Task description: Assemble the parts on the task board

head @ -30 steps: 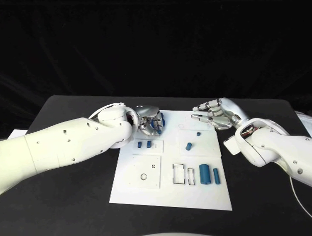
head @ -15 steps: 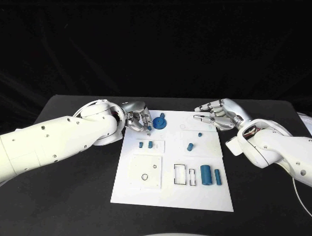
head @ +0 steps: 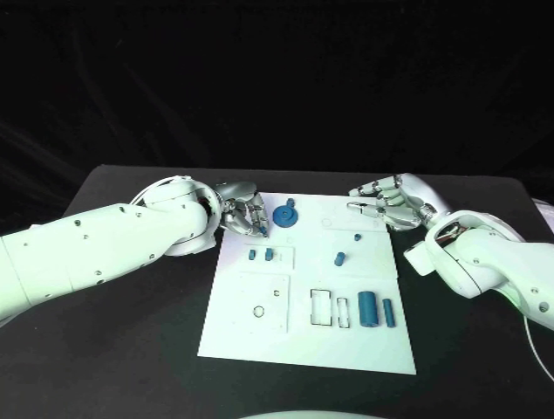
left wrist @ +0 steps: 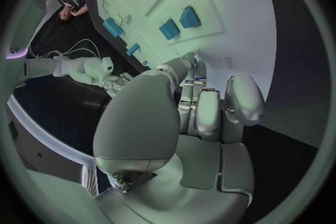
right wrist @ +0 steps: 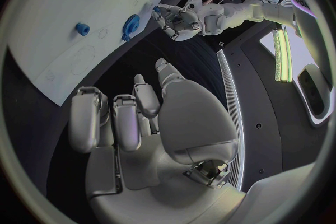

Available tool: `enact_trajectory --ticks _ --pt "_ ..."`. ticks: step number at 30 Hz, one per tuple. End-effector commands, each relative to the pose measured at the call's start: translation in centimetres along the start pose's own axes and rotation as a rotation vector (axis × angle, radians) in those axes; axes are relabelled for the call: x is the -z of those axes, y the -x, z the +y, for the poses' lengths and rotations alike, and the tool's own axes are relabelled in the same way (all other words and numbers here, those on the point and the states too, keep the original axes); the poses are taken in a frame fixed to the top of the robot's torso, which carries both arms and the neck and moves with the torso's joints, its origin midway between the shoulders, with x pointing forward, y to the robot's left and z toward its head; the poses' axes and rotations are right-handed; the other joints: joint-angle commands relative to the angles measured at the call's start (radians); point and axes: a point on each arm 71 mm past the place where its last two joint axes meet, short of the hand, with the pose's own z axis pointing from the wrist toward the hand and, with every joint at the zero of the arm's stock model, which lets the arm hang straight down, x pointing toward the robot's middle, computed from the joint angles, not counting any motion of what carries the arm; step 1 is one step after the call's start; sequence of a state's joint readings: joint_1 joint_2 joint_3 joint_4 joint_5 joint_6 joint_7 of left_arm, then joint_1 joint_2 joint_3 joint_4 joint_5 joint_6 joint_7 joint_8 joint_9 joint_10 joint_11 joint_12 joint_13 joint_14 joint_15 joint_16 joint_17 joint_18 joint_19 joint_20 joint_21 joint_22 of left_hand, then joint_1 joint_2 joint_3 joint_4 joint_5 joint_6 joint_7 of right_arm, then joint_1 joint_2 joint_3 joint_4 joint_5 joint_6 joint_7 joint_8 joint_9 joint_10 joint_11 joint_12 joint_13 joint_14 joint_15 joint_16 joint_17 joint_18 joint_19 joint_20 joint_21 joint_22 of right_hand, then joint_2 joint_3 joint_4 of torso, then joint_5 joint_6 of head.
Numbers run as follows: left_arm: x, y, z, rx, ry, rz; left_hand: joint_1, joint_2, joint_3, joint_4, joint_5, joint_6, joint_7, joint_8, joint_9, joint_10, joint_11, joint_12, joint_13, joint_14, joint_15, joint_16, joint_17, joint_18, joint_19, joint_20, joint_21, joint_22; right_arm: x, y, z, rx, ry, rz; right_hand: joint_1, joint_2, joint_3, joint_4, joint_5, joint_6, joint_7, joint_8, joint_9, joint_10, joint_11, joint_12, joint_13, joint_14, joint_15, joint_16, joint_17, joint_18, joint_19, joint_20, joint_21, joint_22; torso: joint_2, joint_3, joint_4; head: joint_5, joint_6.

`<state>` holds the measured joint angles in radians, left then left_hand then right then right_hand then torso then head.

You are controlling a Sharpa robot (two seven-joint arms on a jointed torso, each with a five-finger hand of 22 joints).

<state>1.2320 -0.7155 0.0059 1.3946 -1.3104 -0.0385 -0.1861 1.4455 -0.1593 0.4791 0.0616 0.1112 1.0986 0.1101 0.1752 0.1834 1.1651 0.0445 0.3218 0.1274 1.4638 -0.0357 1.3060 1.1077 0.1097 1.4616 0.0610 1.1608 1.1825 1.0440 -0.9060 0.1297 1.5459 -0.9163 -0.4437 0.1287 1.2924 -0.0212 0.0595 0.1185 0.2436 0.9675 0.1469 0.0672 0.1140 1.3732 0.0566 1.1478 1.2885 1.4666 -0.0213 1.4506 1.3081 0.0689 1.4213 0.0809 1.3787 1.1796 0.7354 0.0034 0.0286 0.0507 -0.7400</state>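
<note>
The white task board [head: 308,336] lies in the middle of the table. A blue gear [head: 285,214] [right wrist: 131,23] rests near the board's far left corner. My left hand [head: 242,218] [left wrist: 196,106] hovers just left of the gear, its fingers loosely bent, and holds a small blue piece. Two small blue pieces [head: 259,256] [left wrist: 178,22] sit in a recess in front of it. A short blue peg [head: 339,258] and a tiny piece [head: 356,236] lie mid-board. Two long blue cylinders [head: 373,309] lie toward the near right. My right hand [head: 390,202] [right wrist: 133,117] hangs over the far right corner, fingers curled in on nothing.
The board carries outlined slots [head: 324,307] and a square plate with small holes [head: 262,303] at its near half. Black table [head: 113,349] surrounds the board on all sides. My left hand [right wrist: 178,22] also appears in the right wrist view, beside the gear.
My left hand covered the gear a second ago; it has since drawn back to the left, leaving the gear lying on the board. The right hand has barely shifted.
</note>
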Motion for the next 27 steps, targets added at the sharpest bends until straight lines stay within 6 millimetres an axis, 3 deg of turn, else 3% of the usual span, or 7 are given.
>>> enact_trajectory --ticks 1,5,27 --pt "-0.12 -0.27 -0.19 -0.021 -0.003 0.023 -0.011 0.002 0.002 0.005 -0.004 0.008 0.001 0.005 0.0 0.007 -0.003 -0.005 0.002 0.031 -0.004 -0.006 -0.001 -0.019 0.009 -0.001 0.005 0.001 -0.01 -0.22 0.13 -0.001 0.007 0.015 -0.003 0.009 -0.005 0.004 -0.003 0.005 -0.002 0.003 0.002 -0.006 -0.001 0.0 -0.001 0.065 0.0 -0.003 0.093 0.007 -0.007 0.0 -0.005 0.0 0.0 -0.0004 0.0007 -0.001 -0.001" --pt "-0.27 -0.39 -0.31 -0.024 -0.006 0.024 -0.011 0.003 0.002 0.005 -0.004 0.008 0.0 0.005 0.0 0.008 -0.003 -0.005 0.002 0.031 -0.004 -0.006 -0.001 -0.019 0.009 -0.001 0.005 0.002 -0.06 -0.29 0.18 -0.002 0.009 0.016 -0.004 0.009 -0.005 0.005 -0.002 0.005 -0.002 0.003 0.002 -0.007 -0.001 -0.001 -0.001 0.065 -0.001 -0.004 0.091 0.008 -0.008 0.0 -0.005 -0.001 0.0 -0.0006 -0.0013 0.001 -0.001" --pt "-0.87 -1.0 -0.53 -0.064 0.03 0.062 -0.013 0.003 0.002 0.005 -0.004 0.009 0.0 0.004 0.0 0.009 -0.004 -0.005 0.002 0.031 -0.004 -0.007 -0.003 -0.018 0.008 -0.001 0.004 0.001 -0.11 -0.4 0.26 -0.003 0.012 0.019 -0.004 0.009 -0.005 0.005 -0.002 0.005 -0.002 0.003 0.002 -0.007 -0.001 -0.001 -0.001 0.065 -0.001 -0.004 0.091 0.008 -0.008 0.0 -0.005 -0.001 -0.001 0.0 0.0002 -0.004 -0.008"
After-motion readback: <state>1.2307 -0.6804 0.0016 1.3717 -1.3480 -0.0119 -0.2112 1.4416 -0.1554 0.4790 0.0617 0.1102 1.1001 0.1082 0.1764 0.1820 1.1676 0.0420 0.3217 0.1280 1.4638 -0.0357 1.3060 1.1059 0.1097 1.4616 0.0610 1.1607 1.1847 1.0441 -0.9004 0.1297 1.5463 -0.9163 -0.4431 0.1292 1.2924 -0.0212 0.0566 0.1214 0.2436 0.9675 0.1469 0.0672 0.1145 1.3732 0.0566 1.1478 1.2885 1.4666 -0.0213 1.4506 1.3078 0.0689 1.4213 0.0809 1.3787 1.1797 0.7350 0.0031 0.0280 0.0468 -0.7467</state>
